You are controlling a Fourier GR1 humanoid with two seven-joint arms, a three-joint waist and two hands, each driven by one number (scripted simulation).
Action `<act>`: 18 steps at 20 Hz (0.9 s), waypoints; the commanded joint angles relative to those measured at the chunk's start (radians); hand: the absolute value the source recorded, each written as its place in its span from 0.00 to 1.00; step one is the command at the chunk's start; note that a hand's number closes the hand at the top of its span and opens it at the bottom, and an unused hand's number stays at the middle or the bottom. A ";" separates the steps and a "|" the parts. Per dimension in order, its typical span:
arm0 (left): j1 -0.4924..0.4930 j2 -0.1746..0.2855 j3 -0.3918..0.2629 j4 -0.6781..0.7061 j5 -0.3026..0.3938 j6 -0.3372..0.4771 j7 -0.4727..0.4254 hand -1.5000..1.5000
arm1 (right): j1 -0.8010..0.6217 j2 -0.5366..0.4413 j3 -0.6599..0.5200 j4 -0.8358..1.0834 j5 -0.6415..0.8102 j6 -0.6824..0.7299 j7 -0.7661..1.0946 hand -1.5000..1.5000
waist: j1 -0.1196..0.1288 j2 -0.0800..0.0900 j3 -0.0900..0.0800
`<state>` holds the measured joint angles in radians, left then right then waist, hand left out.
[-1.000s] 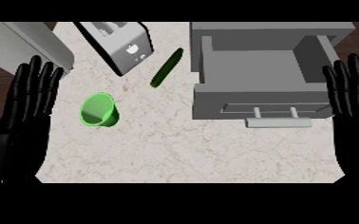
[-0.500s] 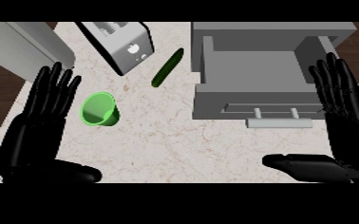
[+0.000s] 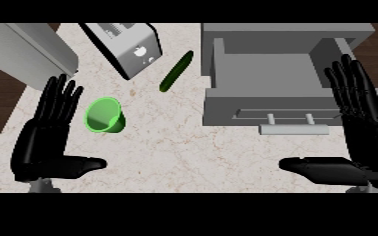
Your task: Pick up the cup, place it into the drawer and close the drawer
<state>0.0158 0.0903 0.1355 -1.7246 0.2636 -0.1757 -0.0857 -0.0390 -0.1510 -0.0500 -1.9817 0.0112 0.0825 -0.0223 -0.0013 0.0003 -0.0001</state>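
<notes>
We see both of our hands held open above the marble counter point(image 3: 192, 150), neither one holding anything. Our left hand point(image 3: 43, 142) shows at the lower left of the head view, with its fingers point(image 3: 60, 97) straight and pointing away from us and its thumb stretched out to the right. Just beside those fingers, to their right and apart from them, the green cup point(image 3: 104, 115) stands on the counter with its open mouth facing up toward us. Our right hand point(image 3: 359, 130) shows at the right edge in the same flat pose, its thumb reaching left across the counter and its straight fingers lying over the right side of the drawer point(image 3: 266, 107) as we look down; we cannot tell whether they touch it. The drawer is pulled out, its grey floor in plain sight, and its pale bar handle point(image 3: 294, 129) juts from its front wall toward us. The cup is well apart from the drawer, on the counter to its left. Between them, farther from us, a dark green cucumber point(image 3: 176, 70) lies slantwise, with a silver toaster point(image 3: 125, 47) near its left and a grey box point(image 3: 33, 52) at the far left corner.
</notes>
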 commanded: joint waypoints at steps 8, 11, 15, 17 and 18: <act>-0.064 0.068 0.117 0.382 -0.094 0.009 -0.205 0.00 | 0.028 0.009 -0.006 0.017 0.019 0.022 -0.031 0.00 | -0.002 0.000 0.000; -0.102 0.080 0.119 0.480 -0.121 0.013 -0.248 0.00 | -0.022 0.029 0.026 0.003 0.051 -0.003 0.027 0.00 | 0.000 0.000 0.000; -0.153 0.082 0.142 0.751 -0.183 0.023 -0.439 0.00 | -0.027 0.024 0.015 -0.003 0.027 0.014 0.025 0.00 | -0.007 0.003 -0.001; -0.197 0.139 0.172 0.834 -0.159 -0.018 -0.448 0.00 | 0.001 0.012 -0.009 -0.001 0.001 0.047 -0.006 0.00 | -0.005 0.001 -0.001; -0.148 0.102 0.143 0.783 -0.155 -0.017 -0.457 0.00 | 0.015 0.022 -0.012 -0.006 0.020 0.037 -0.011 0.00 | -0.001 0.000 0.000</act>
<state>-0.1113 0.1940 0.2801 -1.0563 0.1261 -0.1886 -0.4595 -0.0266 -0.1393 -0.0640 -1.9926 0.0150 0.1184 -0.0272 -0.0048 0.0011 -0.0005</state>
